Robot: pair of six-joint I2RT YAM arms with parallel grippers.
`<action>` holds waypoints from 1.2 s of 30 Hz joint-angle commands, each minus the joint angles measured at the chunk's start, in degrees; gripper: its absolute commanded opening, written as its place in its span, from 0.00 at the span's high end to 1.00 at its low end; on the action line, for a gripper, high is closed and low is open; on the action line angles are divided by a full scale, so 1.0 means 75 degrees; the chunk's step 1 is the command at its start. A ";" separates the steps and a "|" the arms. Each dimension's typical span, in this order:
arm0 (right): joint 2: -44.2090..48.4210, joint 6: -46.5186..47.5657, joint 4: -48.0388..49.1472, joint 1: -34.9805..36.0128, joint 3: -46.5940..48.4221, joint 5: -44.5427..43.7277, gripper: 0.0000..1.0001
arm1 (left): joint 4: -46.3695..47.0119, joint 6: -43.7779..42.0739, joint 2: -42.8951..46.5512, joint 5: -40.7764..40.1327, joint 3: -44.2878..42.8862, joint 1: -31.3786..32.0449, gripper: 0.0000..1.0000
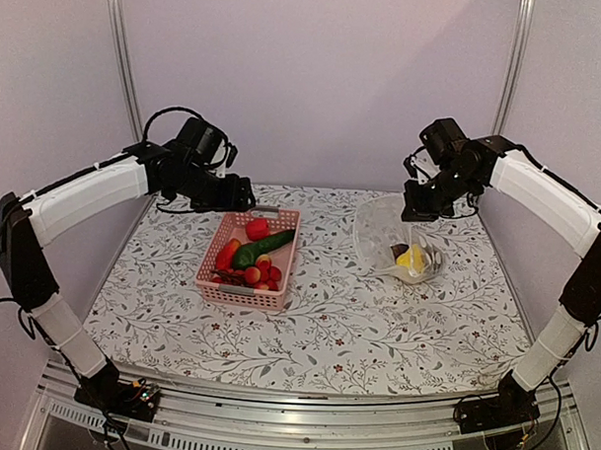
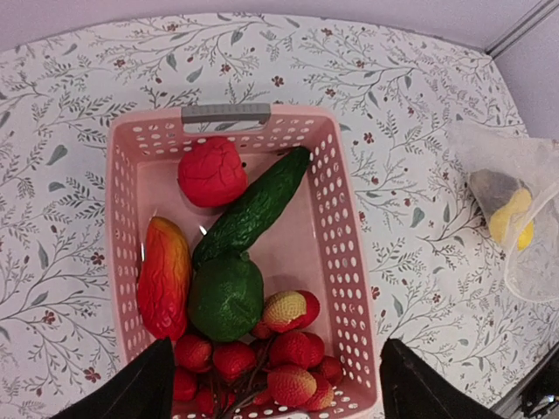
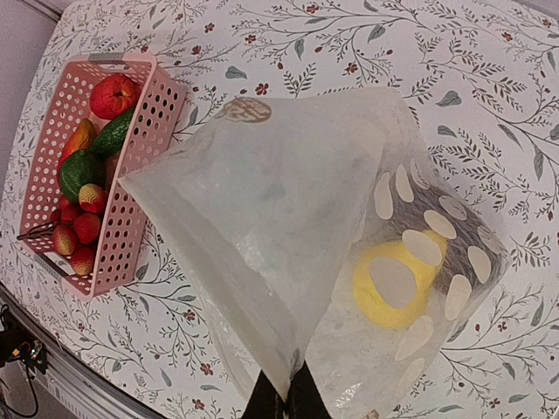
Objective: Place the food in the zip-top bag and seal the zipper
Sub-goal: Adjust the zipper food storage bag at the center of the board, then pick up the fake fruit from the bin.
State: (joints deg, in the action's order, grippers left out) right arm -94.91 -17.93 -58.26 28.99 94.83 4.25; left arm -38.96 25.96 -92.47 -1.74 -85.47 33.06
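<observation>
Top external: left gripper [image 1: 237, 193] hangs over the far end of the basket [image 1: 244, 295], fingers spread wide, nothing between them. Right gripper [image 1: 420, 204] is pinched tight on the mouth edge of the bag [image 1: 394, 233], holding that edge up off the worktop [image 1: 356, 326]; the bag's lower part rests on the worktop, well right of the basket.

Right wrist: two pieces are inside the bag, a yellow one [image 3: 393, 284] and a dark one [image 3: 472, 236] beside it. The mouth gapes toward the basket. I cannot pick out the zipper strip itself.

Left wrist: basket holds a red round piece [image 2: 212, 171], a long green one [image 2: 258, 207], a round green one [image 2: 225, 297], the pepper [image 2: 163, 275] and a cluster of small red pieces [image 2: 293, 349].

Progress, as judged: early. Two items bagged, most food to be moved, sealing not yet begun. The likely next pick is from the basket, by the left gripper.
</observation>
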 commanded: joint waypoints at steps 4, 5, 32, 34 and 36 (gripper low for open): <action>0.0102 0.0165 0.0286 0.0050 -0.0195 0.0500 1.00 | -0.0907 -0.0295 -0.1184 0.0251 0.0064 0.0010 0.12; 0.0124 0.0154 0.0310 0.0049 -0.0233 0.0555 1.00 | -0.0994 -0.0368 -0.1379 -0.0022 -0.0027 0.0012 0.11; 0.0861 -0.0109 0.0180 0.0083 -0.0977 0.0918 1.00 | -0.2005 -0.0676 -0.4110 -0.0730 -0.2018 0.0021 0.27; 0.0926 -0.0125 0.0218 0.0083 -0.1031 0.0867 1.00 | -0.2113 -0.0674 -0.4045 -0.0828 -0.2008 0.0013 0.29; 0.0975 -0.0183 0.0267 0.0083 -0.1086 0.0919 1.00 | -0.2132 -0.0690 -0.3978 -0.0824 -0.1912 0.0014 0.30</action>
State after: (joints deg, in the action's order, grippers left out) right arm -89.95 -18.24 -57.08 29.26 87.99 10.90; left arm -52.47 20.80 -122.91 -6.46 -99.66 32.99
